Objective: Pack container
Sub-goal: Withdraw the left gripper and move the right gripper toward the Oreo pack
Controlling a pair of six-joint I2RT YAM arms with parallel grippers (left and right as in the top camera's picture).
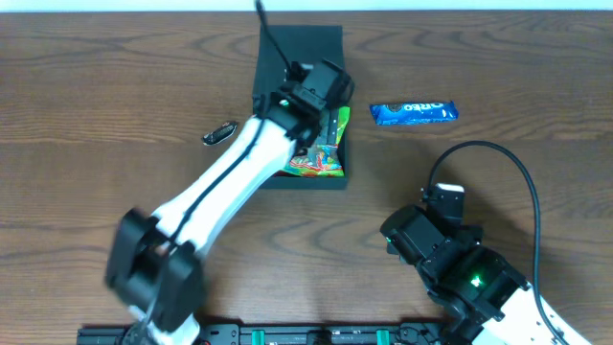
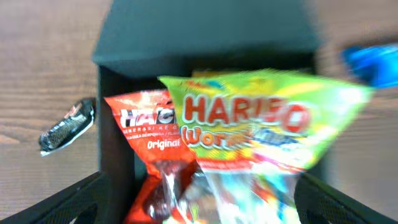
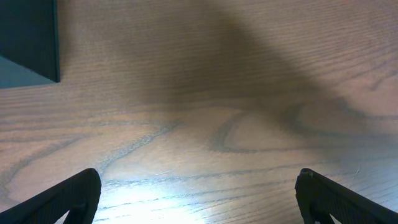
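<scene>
The dark container (image 1: pixel 299 48) stands open at the back centre, its flap lid folded away behind. My left gripper (image 1: pixel 321 113) hangs over its opening, fingers spread wide. In the left wrist view my left gripper (image 2: pixel 199 208) has a green Haribo worms bag (image 2: pixel 261 118) between its open fingers, beside a red packet (image 2: pixel 146 134) inside the container (image 2: pixel 205 31). The worms bag also shows in the overhead view (image 1: pixel 321 163). My right gripper (image 1: pixel 407 235) is open and empty over bare wood at the front right (image 3: pixel 196 199).
A blue Oreo packet (image 1: pixel 414 112) lies right of the container, also in the left wrist view (image 2: pixel 373 62). A small dark wrapped snack (image 1: pixel 219 133) lies left of it (image 2: pixel 65 127). A container corner shows in the right wrist view (image 3: pixel 28 37).
</scene>
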